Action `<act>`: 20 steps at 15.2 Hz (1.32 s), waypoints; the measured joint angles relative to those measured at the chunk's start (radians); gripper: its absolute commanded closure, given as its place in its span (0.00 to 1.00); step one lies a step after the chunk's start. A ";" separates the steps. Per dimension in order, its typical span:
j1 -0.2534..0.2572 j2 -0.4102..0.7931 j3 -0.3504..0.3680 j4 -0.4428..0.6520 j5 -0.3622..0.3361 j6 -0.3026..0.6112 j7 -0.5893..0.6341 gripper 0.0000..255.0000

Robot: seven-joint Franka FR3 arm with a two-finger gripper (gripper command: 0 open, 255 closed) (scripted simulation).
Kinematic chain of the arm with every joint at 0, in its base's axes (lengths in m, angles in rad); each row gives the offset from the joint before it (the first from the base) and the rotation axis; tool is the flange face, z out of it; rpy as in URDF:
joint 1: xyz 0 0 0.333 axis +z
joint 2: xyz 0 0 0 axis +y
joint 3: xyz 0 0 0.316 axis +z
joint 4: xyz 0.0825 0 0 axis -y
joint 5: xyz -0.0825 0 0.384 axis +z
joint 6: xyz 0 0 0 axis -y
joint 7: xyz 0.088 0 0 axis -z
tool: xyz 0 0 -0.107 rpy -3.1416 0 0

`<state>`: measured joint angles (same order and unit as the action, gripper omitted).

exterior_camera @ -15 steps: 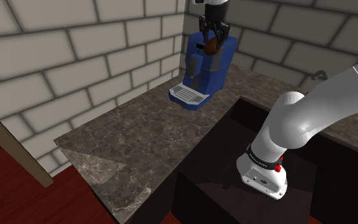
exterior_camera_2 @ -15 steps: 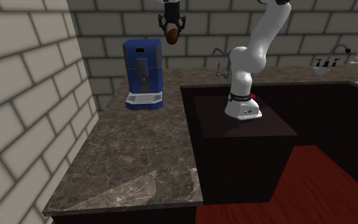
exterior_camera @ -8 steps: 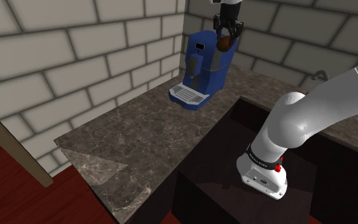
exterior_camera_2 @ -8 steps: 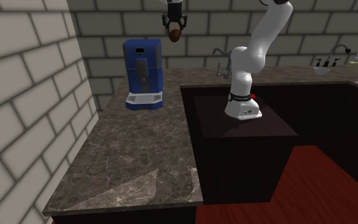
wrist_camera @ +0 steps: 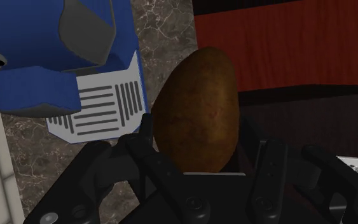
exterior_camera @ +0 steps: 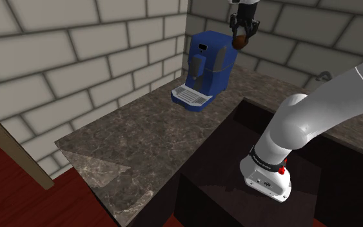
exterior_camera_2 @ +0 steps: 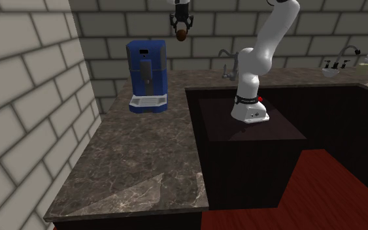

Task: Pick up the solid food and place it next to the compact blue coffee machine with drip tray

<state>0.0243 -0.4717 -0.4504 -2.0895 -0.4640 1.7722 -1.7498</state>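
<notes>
item: potato (wrist_camera: 196,111), brown, one piece. you are carrying it in the air, above the top of the blue coffee machine (exterior_camera: 207,61) and off to the machine's side nearer the stand (exterior_camera: 267,177).

holder: gripper (wrist_camera: 195,130), black. its two fingers are clasping the potato's broad end from both sides, and the narrower end is pointing away from the palm. that is likely leaving the free end ready to meet the surface first.

height: you are probably riding this high so the load is clearing the machine's body.

below: the marbled countertop (exterior_camera: 141,135) is showing beside the machine's drip tray (wrist_camera: 101,105). this strip beside the machine is looking like the likely set-down spot.
</notes>
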 measured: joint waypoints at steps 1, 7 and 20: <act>-0.005 0.017 -0.027 0.008 -0.002 0.019 -0.027 1.00; -0.018 0.067 -0.114 0.040 -0.001 0.073 -0.117 1.00; -0.029 0.077 -0.145 -0.116 -0.030 0.235 -0.075 1.00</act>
<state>-0.0046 -0.3947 -0.5959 -2.2060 -0.4944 2.0075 -1.8245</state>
